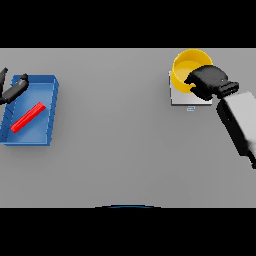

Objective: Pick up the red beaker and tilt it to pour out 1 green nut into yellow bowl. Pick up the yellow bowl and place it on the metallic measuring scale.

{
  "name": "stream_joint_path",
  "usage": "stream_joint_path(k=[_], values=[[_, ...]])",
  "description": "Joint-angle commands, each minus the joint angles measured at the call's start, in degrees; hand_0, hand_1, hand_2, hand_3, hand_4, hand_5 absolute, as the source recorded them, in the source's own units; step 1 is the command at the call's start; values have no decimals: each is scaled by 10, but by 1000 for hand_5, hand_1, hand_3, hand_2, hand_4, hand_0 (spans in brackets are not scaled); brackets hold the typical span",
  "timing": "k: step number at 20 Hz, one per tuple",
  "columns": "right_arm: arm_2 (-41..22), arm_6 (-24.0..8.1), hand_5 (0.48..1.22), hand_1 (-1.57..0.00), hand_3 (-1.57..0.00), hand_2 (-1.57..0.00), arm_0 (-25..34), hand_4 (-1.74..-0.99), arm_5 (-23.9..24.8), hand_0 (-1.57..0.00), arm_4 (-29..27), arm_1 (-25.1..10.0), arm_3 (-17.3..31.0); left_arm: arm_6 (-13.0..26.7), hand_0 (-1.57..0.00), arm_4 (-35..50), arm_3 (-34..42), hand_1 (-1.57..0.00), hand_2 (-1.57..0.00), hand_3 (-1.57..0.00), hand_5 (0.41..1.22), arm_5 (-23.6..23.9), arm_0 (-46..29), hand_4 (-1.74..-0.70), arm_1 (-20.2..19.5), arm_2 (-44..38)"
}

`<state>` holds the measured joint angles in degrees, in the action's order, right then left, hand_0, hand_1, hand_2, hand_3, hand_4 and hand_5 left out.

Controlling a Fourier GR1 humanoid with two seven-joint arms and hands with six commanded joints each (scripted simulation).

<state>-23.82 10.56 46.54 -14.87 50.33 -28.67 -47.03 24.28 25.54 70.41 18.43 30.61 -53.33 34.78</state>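
The yellow bowl (186,67) stands at the far right of the table, on the metallic scale (180,99), whose pale plate shows below and to the left of it. My right hand (209,80) lies over the bowl's near right rim, with its fingers curled round the rim. A red beaker (28,117) lies on its side, slanted, in a blue tray (47,107) at the far left. At the tray's far left corner, my left hand (15,89) has its fingers straight and holds nothing. No green nut shows; the bowl's inside is partly hidden by the hand.
My right forearm (239,120) slants in from the right edge across the table's right side. The scale has a small display tab (190,108) at its near edge.
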Motion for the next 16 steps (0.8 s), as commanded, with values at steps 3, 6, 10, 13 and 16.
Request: stream_joint_path(k=[3, 6, 10, 13, 16], values=[[10, 14, 1221, -1571, -1331, -1428, 12, -1741, 5, -1571, -10, 5, 43, 5, 1, -2, -5, 1, 1, 1, 710, -1, 7, -726, 6, 3], [13, 23, 1221, -1571, -1407, -1393, 11, -1741, 1, -1548, -20, 10, 67, 3, 1, 1, 7, 1, 1, 1, 714, 1, 0, -729, -1, 1], [14, 11, 1221, -1571, -1427, -1375, 13, -1741, -5, -1402, -23, 15, 83, 5, 1, 0, -1, 1, 1, 1, 713, -4, 0, -728, 2, 2], [19, 15, 1221, -1322, -1057, -1330, 17, -1701, -12, -1128, -28, 18, 91, 5, 1, 3, -5, 1, 1, 1, 720, -8, 4, -730, 1, -1], [24, 11, 1016, -828, -742, -913, 24, -1588, -24, -577, -31, 18, 104, 3, 1, 3, -11, 1, 1, 1, 729, -11, 7, -732, 4, -1]])
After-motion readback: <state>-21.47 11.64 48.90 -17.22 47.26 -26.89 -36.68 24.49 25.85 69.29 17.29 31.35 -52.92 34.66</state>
